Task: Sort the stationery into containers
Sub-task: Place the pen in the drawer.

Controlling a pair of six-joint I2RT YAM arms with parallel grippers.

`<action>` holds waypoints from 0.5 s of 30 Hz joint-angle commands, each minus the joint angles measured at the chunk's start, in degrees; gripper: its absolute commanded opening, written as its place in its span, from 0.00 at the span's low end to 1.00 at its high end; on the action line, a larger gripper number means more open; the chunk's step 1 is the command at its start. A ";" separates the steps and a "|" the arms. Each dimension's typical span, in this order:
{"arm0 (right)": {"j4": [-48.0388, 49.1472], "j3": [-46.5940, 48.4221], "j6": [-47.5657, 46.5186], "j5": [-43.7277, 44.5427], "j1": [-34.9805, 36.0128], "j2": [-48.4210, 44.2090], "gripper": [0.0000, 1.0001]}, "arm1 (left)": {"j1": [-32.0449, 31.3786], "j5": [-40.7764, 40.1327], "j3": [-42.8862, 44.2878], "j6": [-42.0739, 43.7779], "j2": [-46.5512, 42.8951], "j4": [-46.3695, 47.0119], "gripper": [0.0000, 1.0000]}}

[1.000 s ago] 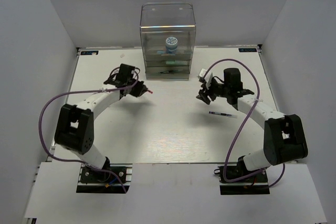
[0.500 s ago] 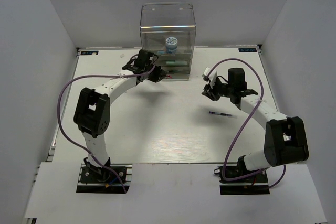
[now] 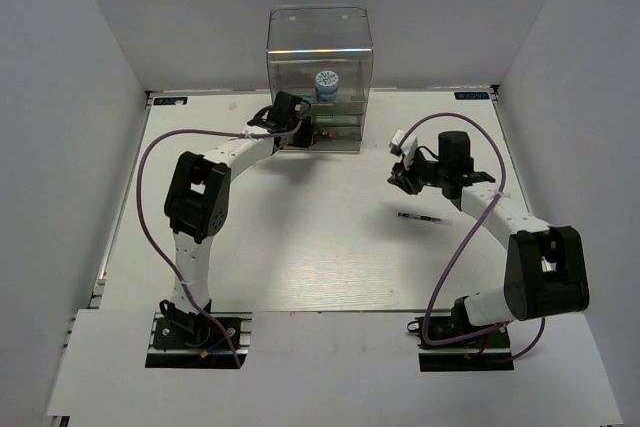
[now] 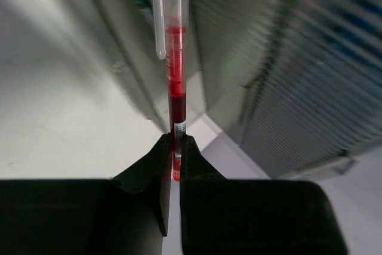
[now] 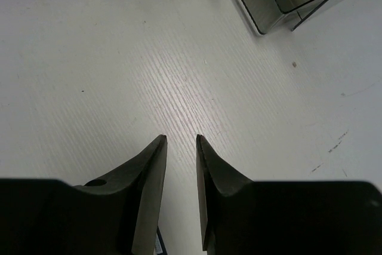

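Now that the left gripper (image 4: 176,141) has swung from mid-table to the drawer unit (image 3: 320,57), it grips the thin red pen (image 4: 176,88) with the tip against the drawer fronts, seemingly ready for stowing, while the right gripper (image 5: 181,141) hangs parted and empty.

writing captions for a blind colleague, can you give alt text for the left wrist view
The left claw pinches a thin red pen by one end, the pen pointing away toward the blurred clear drawer unit. White table shows at the left.
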 commanded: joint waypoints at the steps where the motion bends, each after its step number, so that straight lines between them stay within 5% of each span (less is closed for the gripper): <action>1: -1.27 -0.68 0.78 -1.07 -0.44 -2.09 0.32 | -0.02 -1.81 5.57 -2.58 -0.54 0.69 0.00; 7: -1.80 -1.21 1.04 -1.51 -0.96 -1.83 0.32 | 0.51 -1.81 5.57 -5.22 1.74 0.17 0.00; 12: -2.59 -0.68 0.69 -1.52 -0.96 -1.65 0.42 | 0.51 -1.29 6.63 -6.45 4.02 0.17 0.00; 15: -3.55 -0.51 -0.44 -1.43 -0.96 -1.56 0.58 | 0.51 -1.28 7.94 -6.46 4.73 0.86 0.23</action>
